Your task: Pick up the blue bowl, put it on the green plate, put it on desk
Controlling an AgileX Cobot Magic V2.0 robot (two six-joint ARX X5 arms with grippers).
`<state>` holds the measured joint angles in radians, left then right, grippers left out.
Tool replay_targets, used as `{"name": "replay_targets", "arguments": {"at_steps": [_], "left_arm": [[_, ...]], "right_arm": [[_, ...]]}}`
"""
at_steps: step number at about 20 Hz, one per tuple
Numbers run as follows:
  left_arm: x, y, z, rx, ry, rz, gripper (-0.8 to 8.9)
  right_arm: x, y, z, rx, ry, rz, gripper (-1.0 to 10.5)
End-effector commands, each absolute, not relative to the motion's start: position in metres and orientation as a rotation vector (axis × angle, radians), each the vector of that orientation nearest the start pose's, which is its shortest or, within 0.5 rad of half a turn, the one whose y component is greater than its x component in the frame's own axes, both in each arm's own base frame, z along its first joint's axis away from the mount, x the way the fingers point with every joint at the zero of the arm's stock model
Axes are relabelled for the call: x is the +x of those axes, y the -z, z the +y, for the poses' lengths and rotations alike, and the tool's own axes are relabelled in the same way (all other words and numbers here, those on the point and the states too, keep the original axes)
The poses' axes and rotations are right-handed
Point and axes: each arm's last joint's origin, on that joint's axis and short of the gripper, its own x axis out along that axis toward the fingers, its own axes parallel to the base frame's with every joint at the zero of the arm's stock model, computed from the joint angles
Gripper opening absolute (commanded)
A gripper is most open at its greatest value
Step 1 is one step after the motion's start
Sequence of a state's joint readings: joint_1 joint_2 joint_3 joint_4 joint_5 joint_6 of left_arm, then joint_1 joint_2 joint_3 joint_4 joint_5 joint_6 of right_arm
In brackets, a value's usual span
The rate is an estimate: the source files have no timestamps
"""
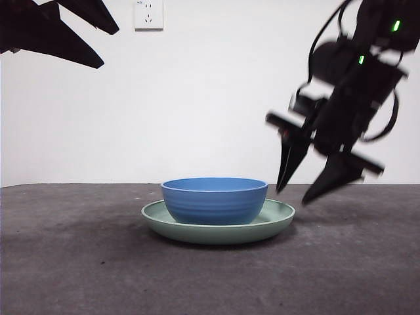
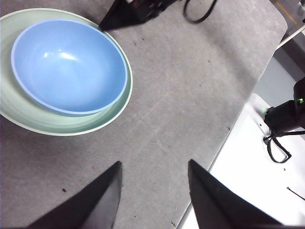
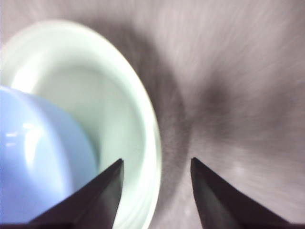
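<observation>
The blue bowl (image 1: 214, 199) sits upright inside the green plate (image 1: 279, 216) on the desk (image 1: 79, 262). My right gripper (image 1: 303, 194) is open and empty, just right of the plate's rim and a little above the desk. In the right wrist view the bowl (image 3: 38, 157) and the plate (image 3: 119, 109) lie close by my open gripper (image 3: 155, 164). My left gripper (image 2: 153, 167) is open and empty, high above the desk; its view shows the bowl (image 2: 66, 64) in the plate (image 2: 28, 114). It shows at the front view's top left (image 1: 108, 46).
A white wall with a socket (image 1: 148, 14) stands behind the desk. The left wrist view shows the desk's edge (image 2: 228, 138) and a white surface with cables (image 2: 267, 162) beyond it.
</observation>
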<state>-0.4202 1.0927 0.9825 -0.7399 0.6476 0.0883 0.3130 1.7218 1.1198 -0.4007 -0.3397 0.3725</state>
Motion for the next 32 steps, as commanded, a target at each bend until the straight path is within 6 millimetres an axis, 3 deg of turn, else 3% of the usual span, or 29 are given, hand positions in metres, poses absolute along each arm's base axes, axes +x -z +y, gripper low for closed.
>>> {"name": "replay_targets", "arguments": {"at_steps": [1, 3, 8, 13, 16, 22, 32], "left_arm": [[0.184, -0.305, -0.103, -0.020, 1.051, 0.824, 2.18], [0.184, -0.305, -0.103, -0.021, 1.051, 0.824, 2.18], [0.184, -0.305, -0.103, -0.021, 1.051, 0.826, 2.18], [0.184, -0.305, -0.103, -0.021, 1.050, 0.828, 2.18], [0.184, -0.305, -0.103, -0.021, 1.050, 0.828, 2.18], [0.184, -0.305, -0.103, -0.022, 1.050, 0.830, 2.18], [0.184, -0.305, -0.102, -0.021, 1.050, 0.831, 2.18]], "right_arm": [[0.318, -0.233, 0.113, 0.270, -0.433, 1.000, 2.2], [0.299, -0.263, 0.107, 0.234, -0.466, 0.941, 2.2], [0.242, -0.312, 0.092, 0.123, -0.545, 0.895, 2.2], [0.198, -0.333, 0.087, 0.093, -0.594, 0.878, 2.2], [0.176, -0.324, 0.092, 0.068, -0.655, 0.869, 2.2], [0.146, -0.280, 0.103, 0.026, -0.761, 0.914, 2.2], [0.144, -0.280, 0.107, 0.018, -0.789, 0.894, 2.2]]}}
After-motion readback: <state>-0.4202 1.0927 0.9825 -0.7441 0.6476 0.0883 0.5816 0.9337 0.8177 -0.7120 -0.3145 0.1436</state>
